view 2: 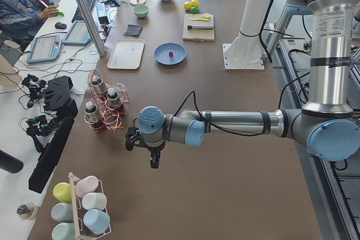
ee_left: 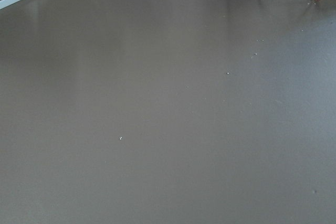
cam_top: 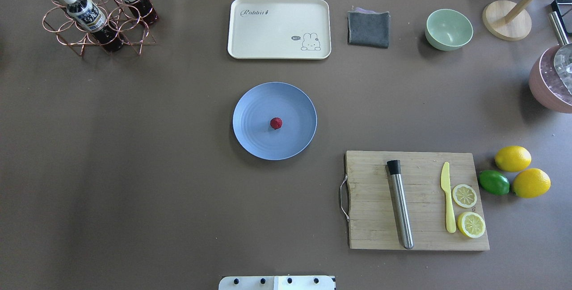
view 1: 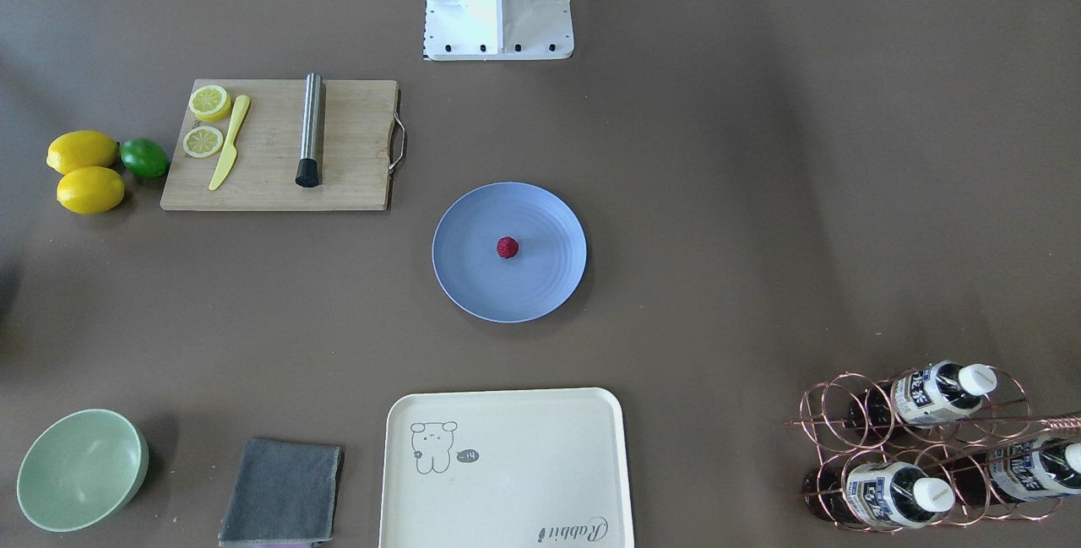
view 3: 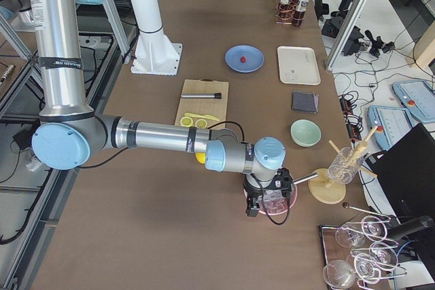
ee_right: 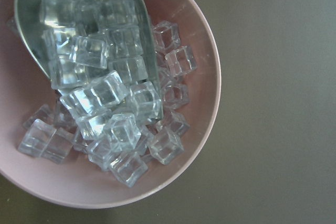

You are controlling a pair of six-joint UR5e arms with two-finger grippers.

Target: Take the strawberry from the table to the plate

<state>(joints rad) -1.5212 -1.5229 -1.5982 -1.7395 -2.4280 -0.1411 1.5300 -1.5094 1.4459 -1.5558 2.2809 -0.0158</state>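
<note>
The strawberry [view 1: 507,247], small and dark red, lies at the middle of the round blue plate [view 1: 540,290] in the centre of the brown table [view 1: 760,193]; the overhead view shows the strawberry [cam_top: 276,123] on the plate [cam_top: 254,140] too. Neither gripper is near it. My left gripper [view 2: 152,160] hangs over bare table at the table's left end, beside the bottle rack. My right gripper [view 3: 264,207] hovers over a pink bowl of ice at the right end. Both appear only in the side views, so I cannot tell whether they are open or shut.
A wooden cutting board [cam_top: 420,200] carries a steel muddler, a yellow knife and lemon slices, with lemons [cam_top: 513,158] and a lime beside it. A cream tray [cam_top: 279,28], grey cloth [cam_top: 368,28], green bowl [cam_top: 448,29], bottle rack [cam_top: 96,15] and pink ice bowl [ee_right: 199,129] line the edges.
</note>
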